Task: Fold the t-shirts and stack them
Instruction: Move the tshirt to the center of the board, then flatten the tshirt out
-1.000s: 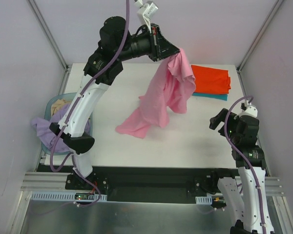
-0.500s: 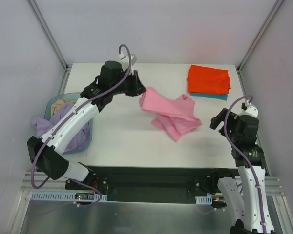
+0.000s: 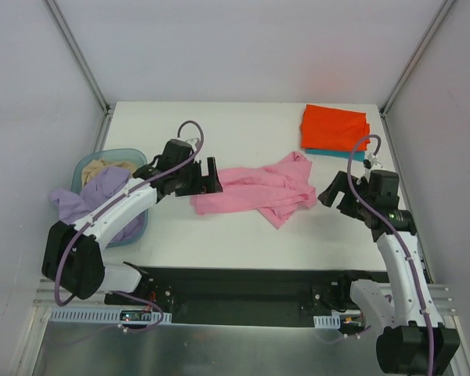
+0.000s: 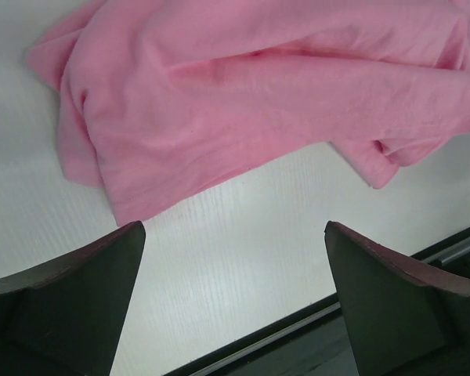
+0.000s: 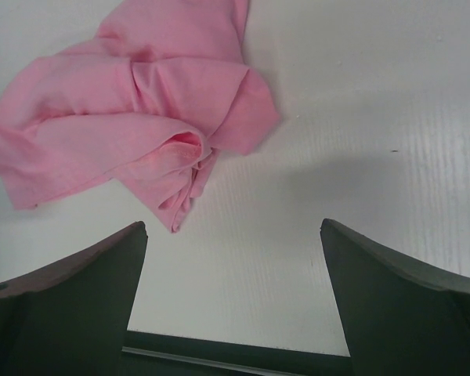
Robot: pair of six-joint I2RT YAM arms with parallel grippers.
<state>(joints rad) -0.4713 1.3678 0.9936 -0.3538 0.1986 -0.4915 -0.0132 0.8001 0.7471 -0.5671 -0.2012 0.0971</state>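
The left gripper (image 3: 207, 178) has just dropped the pink shirt (image 3: 258, 188); its jaws now gape empty beside the crumpled heap on the table (image 3: 219, 129). The right gripper (image 3: 334, 193), also wide and empty, has come nearer. Spreading the shirt flat probably comes next.

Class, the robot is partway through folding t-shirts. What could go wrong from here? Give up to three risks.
1. The pink t-shirt lies crumpled, layers overlapping; the open left gripper or right gripper may pinch several layers, spoiling the fold.
2. Its far corner lies close to the orange-red t-shirt stacked on the teal t-shirt; dragging could disturb that stack.
3. The lavender t-shirt drapes over the basket beside the left arm, which might snag it.
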